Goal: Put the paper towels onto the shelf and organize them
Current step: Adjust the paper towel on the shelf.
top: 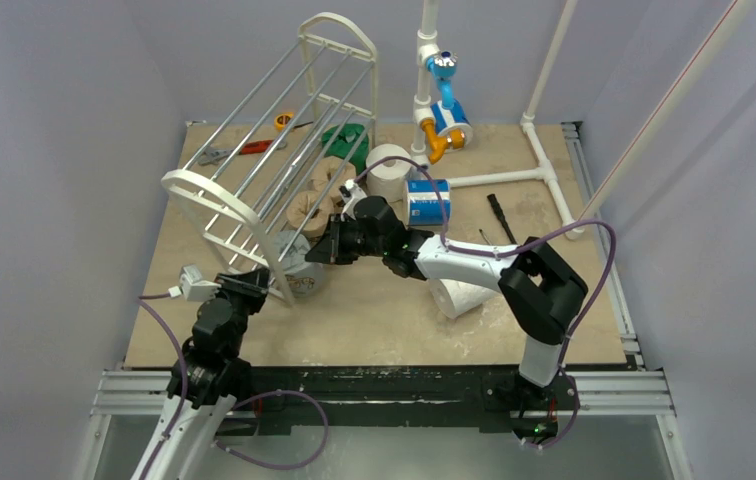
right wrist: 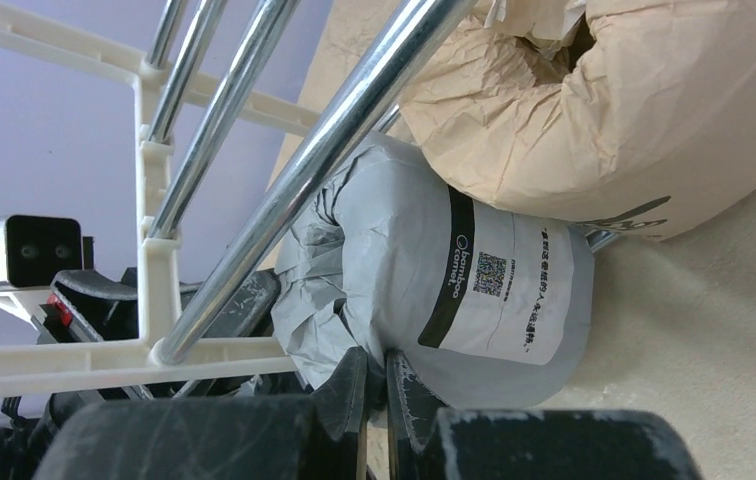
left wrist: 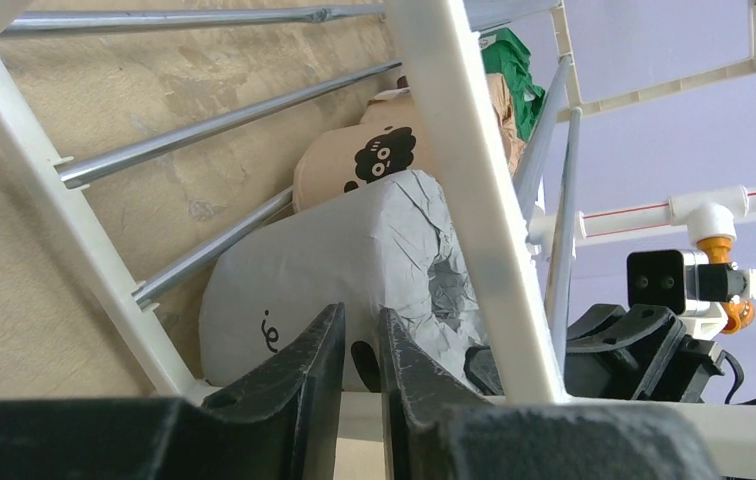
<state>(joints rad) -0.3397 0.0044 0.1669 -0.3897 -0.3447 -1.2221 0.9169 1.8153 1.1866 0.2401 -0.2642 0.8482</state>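
Looking at the grey roll [right wrist: 394,250] rn: it's standing on end on the table [top: 384,320], tucked under the leaning shelf [left wrist: 454,150] by its near end frame, and it's touching a tan roll [right wrist: 654,120] beside it. Core axis runs roughly up-down, maybe a bit tilted. The crumpled top dimple faces up and the printed band goes round the girth. Shelf rods run near-left to far-right in the top view, so imo the roll prob needs tipping onto its side to sit on them.

Handling-wise we'd guess light and squishy: soft paper in thin crinkly wrap, so it dents easy, and the wrap could slip or tear if we only nip a fold. Best hold imo is across the body w/ fingers wide, or one finger down the core.

Right gripper [right wrist: 376,358] sits at the roll's crumpled end, fingers almost together; we can't tell if they've pinched any wrap. Left gripper [left wrist: 359,312] is by the frame's bottom bar, fingers nearly closed w/ nothing visibly between them.
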